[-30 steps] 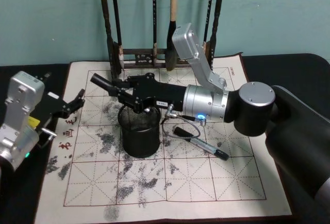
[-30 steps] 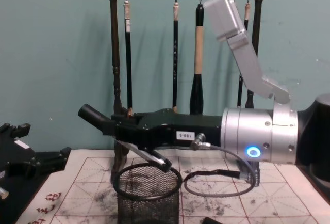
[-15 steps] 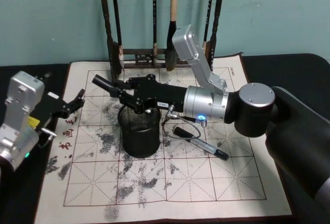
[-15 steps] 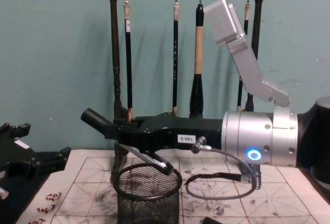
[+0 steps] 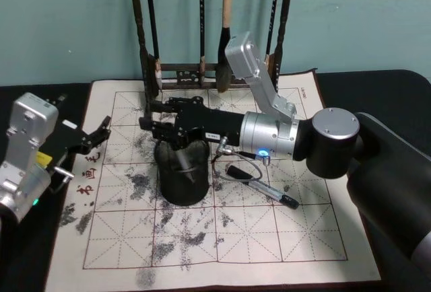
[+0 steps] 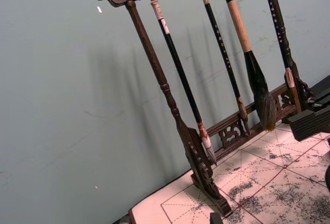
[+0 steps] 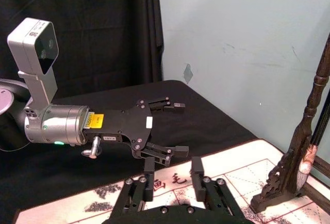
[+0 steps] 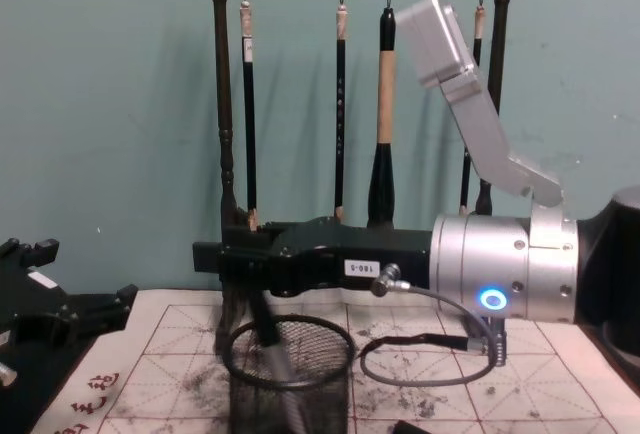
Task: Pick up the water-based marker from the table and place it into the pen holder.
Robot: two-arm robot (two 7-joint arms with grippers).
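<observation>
The water-based marker (image 8: 276,362) stands leaning inside the pen holder (image 8: 322,400), a black mesh cup (image 5: 179,186) on the ink-stained cloth; its barrel shows through the mesh. My right gripper (image 5: 149,116) hovers just above the cup's far rim, open and holding nothing, with its fingers (image 7: 147,178) spread. My left gripper (image 5: 101,130) is parked at the cloth's left edge, open (image 7: 177,128). The black table (image 5: 377,90) surrounds the cloth.
A second pen (image 5: 264,188) lies on the cloth (image 5: 269,238) right of the cup, under my right arm. A tall wooden brush rack (image 5: 202,70) with hanging brushes (image 6: 242,43) stands close behind the cup. A grey cable (image 8: 420,369) loops under the wrist.
My right gripper held the marker tilted over the cup; its fingers have opened and the marker has dropped into the pen holder. The left arm has not moved.
</observation>
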